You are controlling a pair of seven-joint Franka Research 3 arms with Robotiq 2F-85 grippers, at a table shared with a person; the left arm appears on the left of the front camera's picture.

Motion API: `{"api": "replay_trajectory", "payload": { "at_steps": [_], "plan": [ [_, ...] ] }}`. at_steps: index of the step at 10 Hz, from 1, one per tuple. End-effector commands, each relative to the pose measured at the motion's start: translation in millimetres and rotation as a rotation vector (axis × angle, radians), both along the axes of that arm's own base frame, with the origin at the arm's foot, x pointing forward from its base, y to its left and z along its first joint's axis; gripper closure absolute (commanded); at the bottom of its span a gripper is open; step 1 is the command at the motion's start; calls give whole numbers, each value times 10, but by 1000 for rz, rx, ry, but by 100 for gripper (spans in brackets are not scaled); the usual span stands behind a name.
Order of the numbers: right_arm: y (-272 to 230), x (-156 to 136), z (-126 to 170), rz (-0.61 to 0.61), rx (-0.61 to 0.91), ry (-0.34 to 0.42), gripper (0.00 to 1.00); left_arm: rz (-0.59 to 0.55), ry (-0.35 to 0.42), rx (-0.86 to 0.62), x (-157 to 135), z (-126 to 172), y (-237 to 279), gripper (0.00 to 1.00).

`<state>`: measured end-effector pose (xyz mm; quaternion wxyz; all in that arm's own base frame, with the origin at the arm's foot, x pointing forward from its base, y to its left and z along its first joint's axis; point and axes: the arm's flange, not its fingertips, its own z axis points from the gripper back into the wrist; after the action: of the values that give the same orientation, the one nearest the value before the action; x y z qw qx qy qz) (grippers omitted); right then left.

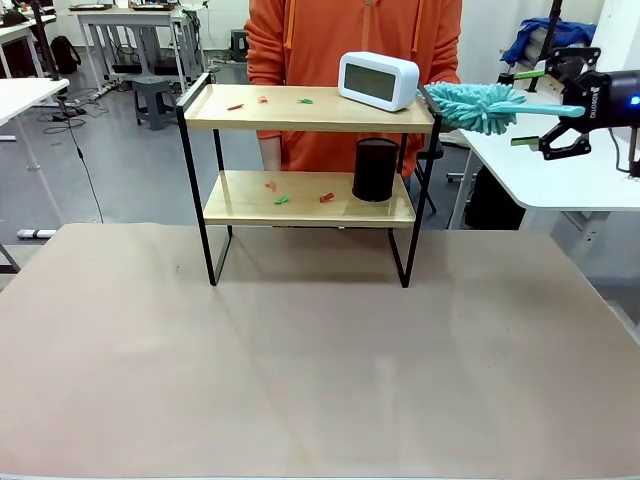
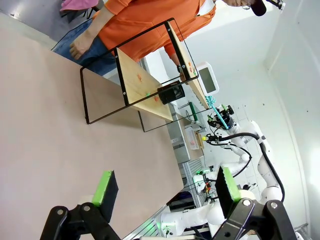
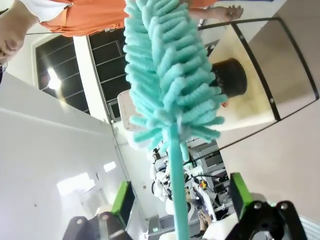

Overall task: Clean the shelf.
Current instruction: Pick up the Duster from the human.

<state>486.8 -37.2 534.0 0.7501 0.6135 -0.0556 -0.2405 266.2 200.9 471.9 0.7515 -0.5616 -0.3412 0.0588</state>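
The shelf stands at the table's far side, with small red and green scraps on both wooden boards. A white clock sits on its top board and a black cylinder on the lower one. A teal fluffy duster reaches the top board's right end rail. Its handle runs back between the fingers of my right gripper, which stand wide apart; the pads do not touch the handle. The right wrist view looks along the duster at the shelf. My left gripper is open and empty, far from the shelf.
A person in an orange top stands right behind the shelf. A white side table lies under my right arm. The brown table spreads in front of the shelf.
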Motion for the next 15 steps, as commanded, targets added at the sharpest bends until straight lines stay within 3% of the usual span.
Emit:
{"api": "replay_trajectory", "payload": {
  "at_steps": [1, 2, 3, 4, 5, 6, 8, 9, 10, 15],
  "plan": [
    [-67, 51, 73, -5, 29, 11, 0, -2, -32, -3, 10, 10, -22, 0],
    [-57, 44, 71, 10, 32, 15, 0, -2, -32, -3, 10, 10, -22, 0],
    [-54, 34, 73, 23, 23, 1, 13, -2, -32, -3, 10, 10, -22, 0],
    [-51, 41, 60, 24, 14, 15, 55, -2, -32, -3, 10, 10, -22, 0],
    [-61, 39, 51, 21, 13, 18, 68, -2, -32, -3, 10, 10, -22, 0],
    [-72, 35, 43, 21, 8, 18, 100, -2, -32, -3, 10, 10, -22, 0],
    [-74, 30, 21, 28, -3, 17, 100, -2, -32, -3, 10, 10, -22, 0],
    [-77, 31, 17, 30, -2, 18, 92, -2, -32, -3, 10, 10, -22, 0],
    [-83, 31, 8, 32, -1, 18, 100, -2, -32, -3, 10, 10, -22, 0],
    [-115, 2, -32, 58, -4, 18, 100, -2, -32, -3, 10, 10, -22, 0]
  ]
}}
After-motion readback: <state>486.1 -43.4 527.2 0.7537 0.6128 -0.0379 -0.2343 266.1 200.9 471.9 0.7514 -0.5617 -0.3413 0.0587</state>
